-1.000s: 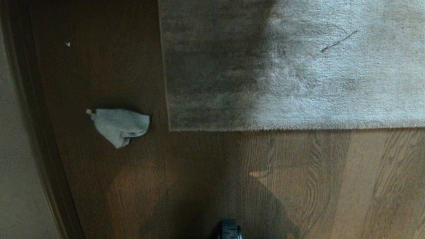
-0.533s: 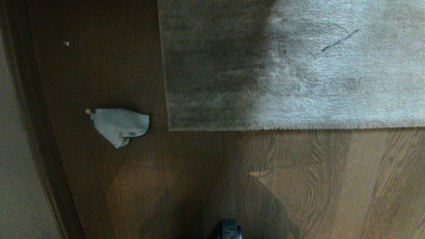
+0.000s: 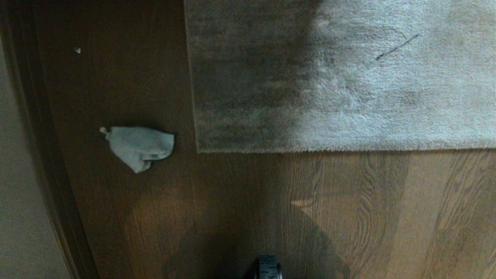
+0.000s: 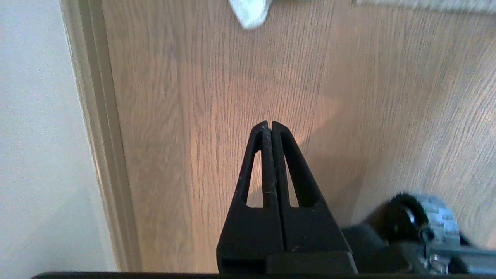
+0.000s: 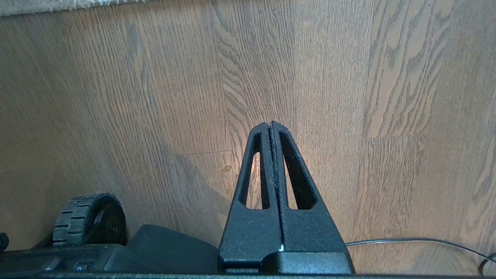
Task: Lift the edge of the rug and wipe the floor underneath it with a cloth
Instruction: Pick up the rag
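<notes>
Both the left gripper (image 4: pixel 268 123) and the right gripper (image 5: pixel 271 124) hang above the floor (image 3: pixel 348 217) with fingers pressed together, holding nothing. The cloth (image 3: pixel 139 147) lies crumpled at the head view's middle left, beside the flat rug edge (image 3: pixel 195 116).

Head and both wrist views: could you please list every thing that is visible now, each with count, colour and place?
rug edge: one, grey-beige, lying flat on the floor, upper middle to right of the head view.
cloth: one, pale grey-blue, crumpled on the floor left of the rug corner, apart from it.
floor: brown wooden planks, under everything.
baseboard: one, dark strip along the left side.
wall: pale, far left.
white speck: one, on the floor above the cloth.
cable: one, thin, dark, on the floor beside the right hand.
base wheels: dark, near the robot.
left hand: one, black, shut, empty, above bare floor.
right hand: one, black, shut, empty, above bare floor.
</notes>
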Tool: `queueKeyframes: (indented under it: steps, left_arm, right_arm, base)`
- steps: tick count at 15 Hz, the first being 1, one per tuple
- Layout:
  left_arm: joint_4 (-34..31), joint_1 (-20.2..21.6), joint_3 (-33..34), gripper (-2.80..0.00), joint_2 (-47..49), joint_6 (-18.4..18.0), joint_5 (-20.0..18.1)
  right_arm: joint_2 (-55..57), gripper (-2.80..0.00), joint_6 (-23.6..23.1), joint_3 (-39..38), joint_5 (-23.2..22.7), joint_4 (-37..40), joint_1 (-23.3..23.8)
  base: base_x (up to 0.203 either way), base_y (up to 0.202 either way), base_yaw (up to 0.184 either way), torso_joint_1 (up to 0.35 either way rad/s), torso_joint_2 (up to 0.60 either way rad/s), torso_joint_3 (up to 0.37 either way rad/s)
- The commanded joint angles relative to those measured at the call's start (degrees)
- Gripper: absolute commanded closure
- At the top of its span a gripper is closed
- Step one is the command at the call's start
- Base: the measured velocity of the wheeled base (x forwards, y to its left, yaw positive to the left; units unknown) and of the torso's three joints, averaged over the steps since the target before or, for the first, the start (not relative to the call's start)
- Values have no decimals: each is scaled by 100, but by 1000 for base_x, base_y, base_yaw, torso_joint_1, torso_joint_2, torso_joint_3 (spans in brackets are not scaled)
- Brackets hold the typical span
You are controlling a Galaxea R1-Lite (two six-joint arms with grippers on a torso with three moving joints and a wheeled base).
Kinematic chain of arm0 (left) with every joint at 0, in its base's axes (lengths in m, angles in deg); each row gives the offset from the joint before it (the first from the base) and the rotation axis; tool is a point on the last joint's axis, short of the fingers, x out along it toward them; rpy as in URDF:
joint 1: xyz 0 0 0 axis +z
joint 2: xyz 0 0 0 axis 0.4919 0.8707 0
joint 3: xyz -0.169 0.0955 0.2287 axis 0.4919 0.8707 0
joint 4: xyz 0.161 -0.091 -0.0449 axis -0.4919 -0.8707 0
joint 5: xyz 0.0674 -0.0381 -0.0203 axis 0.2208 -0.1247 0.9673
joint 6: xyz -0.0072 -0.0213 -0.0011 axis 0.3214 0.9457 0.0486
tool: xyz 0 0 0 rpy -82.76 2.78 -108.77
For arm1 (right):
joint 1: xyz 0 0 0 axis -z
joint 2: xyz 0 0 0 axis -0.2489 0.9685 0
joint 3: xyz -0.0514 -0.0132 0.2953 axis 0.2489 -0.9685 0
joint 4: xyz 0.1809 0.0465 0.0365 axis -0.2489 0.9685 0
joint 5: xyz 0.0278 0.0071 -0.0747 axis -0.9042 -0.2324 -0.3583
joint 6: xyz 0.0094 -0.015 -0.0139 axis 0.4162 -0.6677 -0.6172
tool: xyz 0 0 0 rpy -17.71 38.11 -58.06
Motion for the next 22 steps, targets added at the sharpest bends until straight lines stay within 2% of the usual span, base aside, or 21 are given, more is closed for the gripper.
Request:
queueKeyframes:
  steps: [1, 3, 9, 11, 15, 16, 22]
  left_arm:
    - [-346, 1, -132, 0, 23, -46, -16]
    - [-332, 1, -219, 0, 235, -212, -152]
    - [-318, -11, -949, 0, 2013, -155, -1229]
    - [-194, -15, -1034, 0, 2550, -57, -1375]
    - [628, -52, -904, 0, 3470, -3, -1449]
    - [726, -122, -871, -280, 3598, 56, -1530]
    - [751, -184, -852, -280, 4098, 274, -1784]
  right_arm:
    - [-2, 0, 3, 0, 3, -4, -2]
    - [-2, 0, 3, 0, 3, 5, -2]
    - [-2, 0, 3, 0, 3, -4, -2]
    - [-2, 0, 3, 0, 3, -4, -2]
    - [-2, 0, 3, 0, 3, -4, -2]
    - [-2, 0, 3, 0, 3, -3, -2]
    - [-2, 0, 3, 0, 3, -4, -2]
  base:
    - [0, 0, 0, 0, 0, 0]
    - [0, 0, 0, 0, 0, 0]
    - [0, 0, 0, 0, 0, 0]
    - [0, 0, 0, 0, 0, 0]
    - [0, 0, 0, 0, 0, 0]
    - [0, 0, 0, 0, 0, 0]
    - [0, 0, 0, 0, 0, 0]
